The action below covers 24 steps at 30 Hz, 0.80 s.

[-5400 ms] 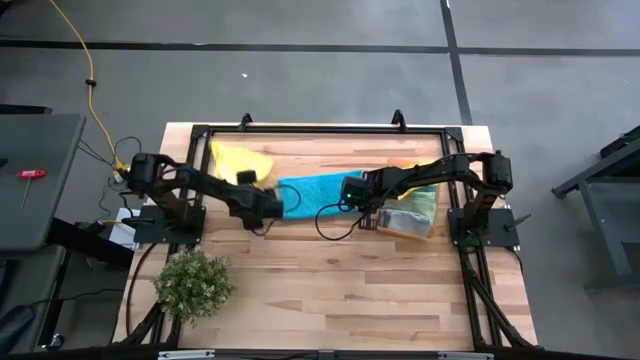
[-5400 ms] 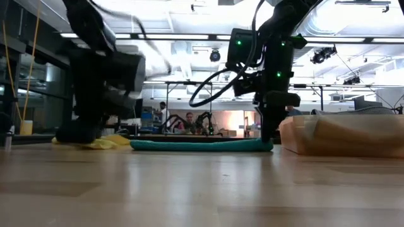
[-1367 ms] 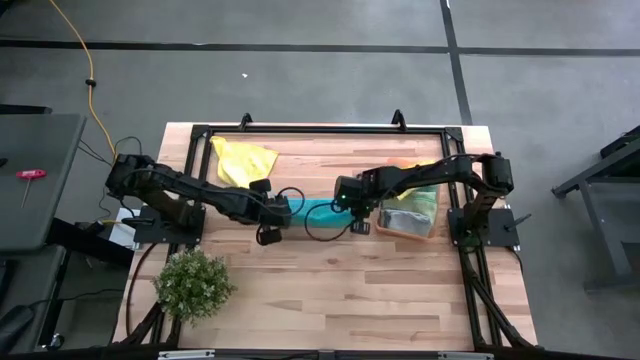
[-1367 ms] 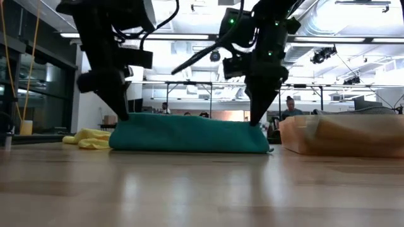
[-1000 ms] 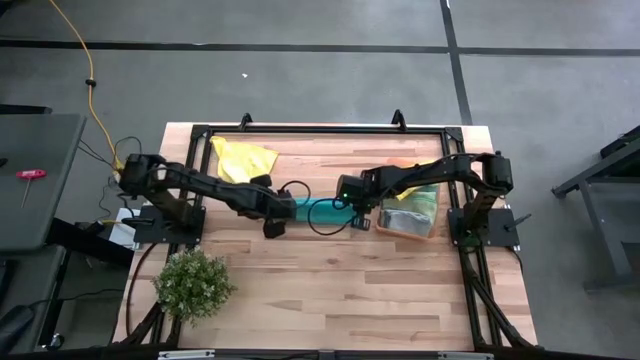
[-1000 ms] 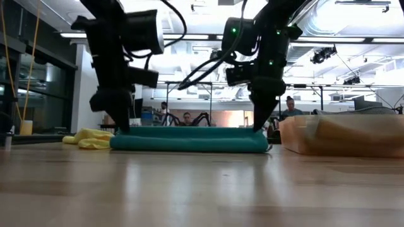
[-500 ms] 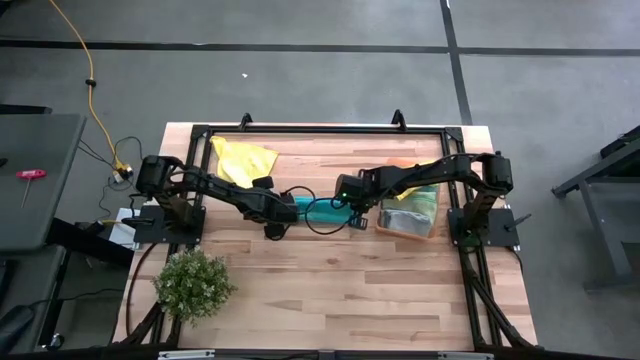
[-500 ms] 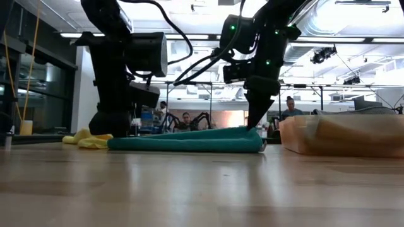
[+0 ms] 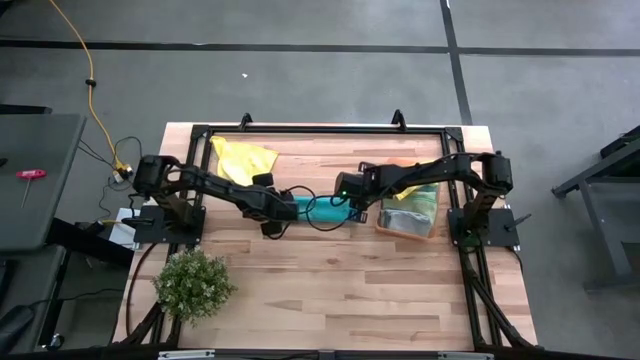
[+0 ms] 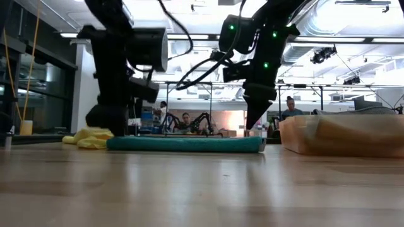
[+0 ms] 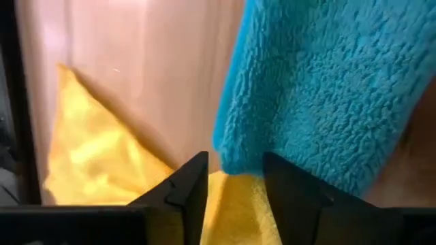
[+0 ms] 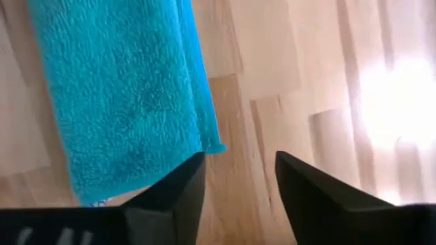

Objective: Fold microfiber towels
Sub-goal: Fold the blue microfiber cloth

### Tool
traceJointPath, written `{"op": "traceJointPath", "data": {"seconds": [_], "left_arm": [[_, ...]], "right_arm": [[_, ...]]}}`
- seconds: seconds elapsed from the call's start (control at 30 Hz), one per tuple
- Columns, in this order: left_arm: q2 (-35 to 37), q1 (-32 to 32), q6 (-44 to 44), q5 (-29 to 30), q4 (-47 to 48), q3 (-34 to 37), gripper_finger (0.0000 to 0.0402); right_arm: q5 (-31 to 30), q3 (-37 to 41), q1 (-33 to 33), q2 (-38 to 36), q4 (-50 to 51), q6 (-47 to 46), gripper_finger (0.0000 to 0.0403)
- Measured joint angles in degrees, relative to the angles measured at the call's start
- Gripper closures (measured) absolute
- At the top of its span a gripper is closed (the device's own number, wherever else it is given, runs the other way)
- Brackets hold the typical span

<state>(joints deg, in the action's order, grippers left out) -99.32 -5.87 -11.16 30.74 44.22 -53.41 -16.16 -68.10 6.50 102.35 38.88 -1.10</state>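
At the far left we see the yellow towel [image 9: 243, 158] lying crumpled on the bench [image 9: 330, 290], right up against the teal towel. Our left tool [image 9: 290, 210] sits at the left end of the folded teal towel [image 9: 318, 211], fingers parted, holding nothing. The towel's long axis runs straight between both tools, flat on the bench. Our right tool [image 9: 350, 207] stands at its right end, also parted and empty, equally near. Just beyond, the orange bin [image 9: 408, 222] crowds the right side, likely an obstacle.
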Motion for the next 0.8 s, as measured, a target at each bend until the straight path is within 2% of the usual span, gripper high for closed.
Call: {"op": "traceJointPath", "data": {"seconds": [0.1, 0.3, 0.4, 0.6, 0.73, 0.8], "left_arm": [[2.1, 0.3, 0.5, -0.5, 2.5, -1.5, 0.0260], [13.2, 1.7, 1.0, -1.4, 1.3, 0.5, 0.0255], [20.4, 2.8, 1.6, -2.4, -4.6, 4.2, 0.0257], [31.8, 4.5, 5.2, -9.7, -27.6, 17.3, 0.0258], [34.6, 4.8, 0.9, -8.8, -33.2, 24.4, 0.0259], [34.8, 4.7, -2.6, -8.7, -31.0, 26.2, 0.0259]], "right_arm": [[0.0, -0.5, 0.0, -1.1, -0.1, 1.1, 0.0215], [0.1, -0.4, -0.7, -3.5, 0.9, 1.1, 0.0210], [1.4, -0.4, -2.0, -3.8, -1.1, 1.5, 0.0210], [7.2, -0.4, -5.5, -3.4, -10.9, 3.1, 0.0210], [8.0, -0.4, -7.7, -3.4, -15.8, 4.5, 0.0210], [7.8, -0.4, -8.6, -3.4, -17.8, 4.6, 0.0210]]}}
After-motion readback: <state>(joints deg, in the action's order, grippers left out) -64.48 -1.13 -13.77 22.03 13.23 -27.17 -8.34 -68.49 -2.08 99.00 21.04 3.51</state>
